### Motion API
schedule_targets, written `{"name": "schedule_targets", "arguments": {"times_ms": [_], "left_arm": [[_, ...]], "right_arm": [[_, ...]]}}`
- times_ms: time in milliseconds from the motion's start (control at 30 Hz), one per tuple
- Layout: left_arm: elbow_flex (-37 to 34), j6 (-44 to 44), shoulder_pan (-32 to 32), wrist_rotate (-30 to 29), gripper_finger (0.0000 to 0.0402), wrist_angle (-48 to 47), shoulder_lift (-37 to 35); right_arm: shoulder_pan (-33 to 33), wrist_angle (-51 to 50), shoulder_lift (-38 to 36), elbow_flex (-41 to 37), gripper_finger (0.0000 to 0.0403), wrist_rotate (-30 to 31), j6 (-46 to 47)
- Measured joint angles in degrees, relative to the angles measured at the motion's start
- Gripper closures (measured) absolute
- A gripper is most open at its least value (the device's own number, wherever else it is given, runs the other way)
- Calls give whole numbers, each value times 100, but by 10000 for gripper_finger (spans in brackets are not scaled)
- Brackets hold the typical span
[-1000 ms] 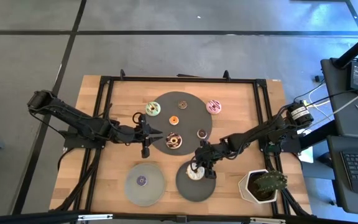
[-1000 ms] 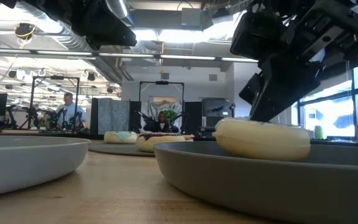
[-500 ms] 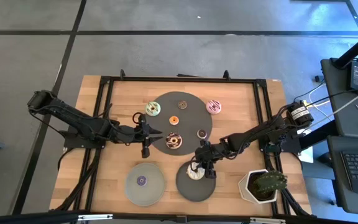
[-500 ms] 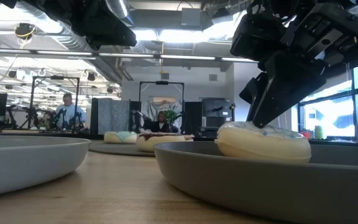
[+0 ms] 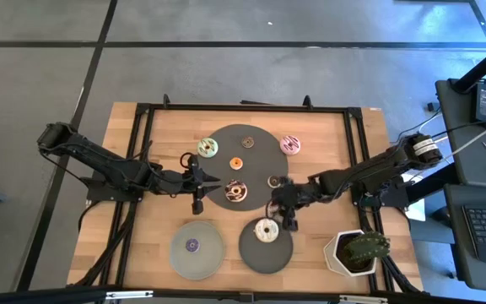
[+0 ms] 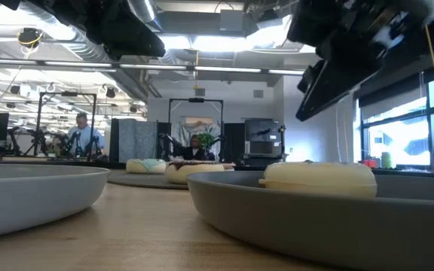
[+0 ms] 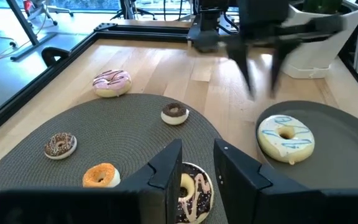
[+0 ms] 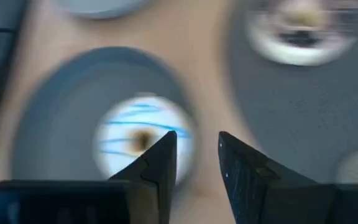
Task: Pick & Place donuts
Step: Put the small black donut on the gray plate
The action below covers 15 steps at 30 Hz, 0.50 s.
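Donuts lie across three plates. The white donut (image 5: 267, 230), striped blue, sits alone on the near dark plate (image 5: 266, 256); the low view shows only its side. The right gripper (image 5: 290, 221) hangs above that plate's far rim, fingers apart and empty; its wrist view is blurred. The left gripper (image 5: 197, 203), fingers slightly apart, holds nothing beside the big plate (image 5: 260, 165), its fingers partly hiding the chocolate donut (image 7: 192, 191).
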Motion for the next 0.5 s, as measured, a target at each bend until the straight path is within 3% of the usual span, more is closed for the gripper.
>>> {"name": "schedule_targets", "arguments": {"times_ms": [100,233,500], "left_arm": [[0,1,0,0,309,-2,0],[0,0,0,0,311,-2,0],[0,0,0,7,311,-6,0]], "right_arm": [[-232,-501,-148,0,282,647,149],[-586,-630,-47,-10,282,1020,149],[-1222,-649,450,-31,282,1062,307]]}}
